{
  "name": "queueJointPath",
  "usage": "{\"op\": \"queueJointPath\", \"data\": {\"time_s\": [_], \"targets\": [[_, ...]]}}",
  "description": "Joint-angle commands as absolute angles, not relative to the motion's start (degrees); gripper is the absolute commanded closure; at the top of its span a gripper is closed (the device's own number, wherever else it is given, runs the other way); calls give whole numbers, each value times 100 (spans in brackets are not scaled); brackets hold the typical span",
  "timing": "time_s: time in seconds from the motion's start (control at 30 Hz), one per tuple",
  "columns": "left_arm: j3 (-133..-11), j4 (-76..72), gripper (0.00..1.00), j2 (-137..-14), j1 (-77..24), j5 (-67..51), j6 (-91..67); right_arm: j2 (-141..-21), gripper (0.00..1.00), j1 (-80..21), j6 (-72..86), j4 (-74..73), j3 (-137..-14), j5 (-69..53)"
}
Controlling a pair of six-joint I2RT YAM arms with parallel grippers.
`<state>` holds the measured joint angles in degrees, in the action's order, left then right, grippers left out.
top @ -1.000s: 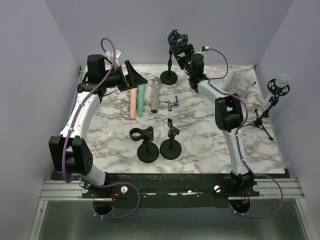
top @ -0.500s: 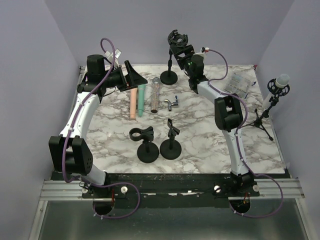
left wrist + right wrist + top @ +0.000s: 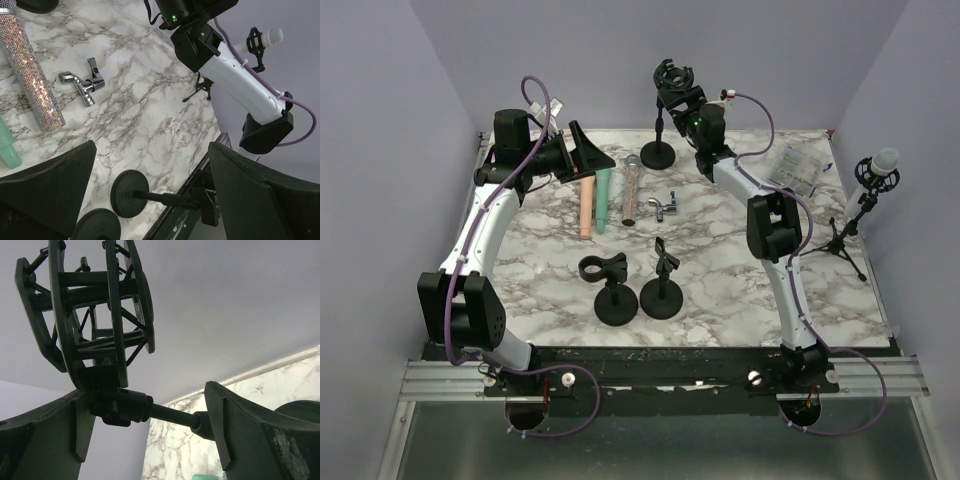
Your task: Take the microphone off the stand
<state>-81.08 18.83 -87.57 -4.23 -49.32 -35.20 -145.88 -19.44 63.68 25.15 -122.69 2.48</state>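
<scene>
Currently, the microphone, a pale-capped unit, sits upright in the shock mount of the tripod stand at the right edge of the table, about mid-depth. No gripper is on it or near it.

Change over the last second: the right gripper has shifted slightly left and far, and its jaws have narrowed a little. They remain spread, one on each side of the stem under the cage of a second shock-mount stand at the far edge. Whether either finger touches that stem cannot be told. The cage on that stand is empty.

Judgement: this motion does not advance the task, because the seated microphone is well apart to the right. The right arm would have to leave the empty mount and go to the tripod.

The left gripper has not moved. It hangs at far left with jaws spread wide, holding nothing, above three loose microphones lying on the marble. Two clip stands stand near centre.
</scene>
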Motion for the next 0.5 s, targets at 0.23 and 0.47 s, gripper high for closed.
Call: {"op": "queueJointPath", "data": {"time_s": [0.23,0.47], "targets": [[-8038,1701,1,-8675,-397,-5115,-3567,-15166,11,-2077,5388,191,-11563,769],[-8024,1681,1,-8670,-396,-5124,-3577,-15195,12,-2122,5297,257,-11427,805]]}}
